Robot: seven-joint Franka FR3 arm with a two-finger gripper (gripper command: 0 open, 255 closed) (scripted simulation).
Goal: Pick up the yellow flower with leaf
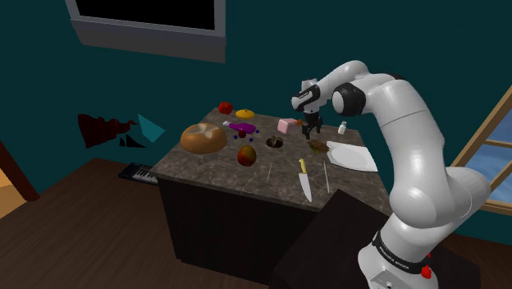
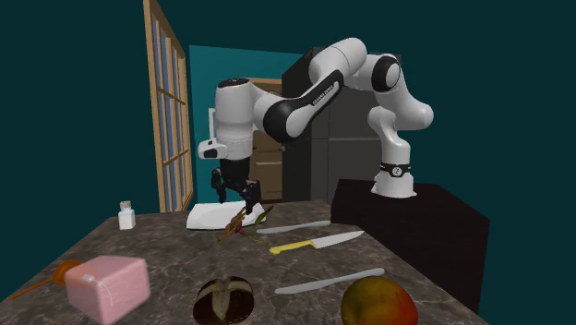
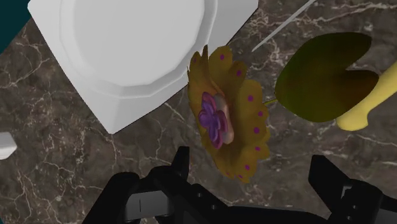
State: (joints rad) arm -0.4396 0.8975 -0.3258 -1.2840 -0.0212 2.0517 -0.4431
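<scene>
We saw the gripper (image 3: 253, 162), its black fingers standing apart, hang over the yellow flower (image 3: 229, 114) without clasping it. The flower lay on the marble counter (image 3: 63, 146) just beside the white plate (image 3: 127, 38), its dark green leaf (image 3: 324, 79) on the side away from the plate.

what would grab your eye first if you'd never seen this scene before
The big white arm bending over the dark marbled counter stands out first. In the wrist view, the open gripper hangs right above a yellow flower with purple spots and a dark green leaf, which lies beside a white plate.
</scene>
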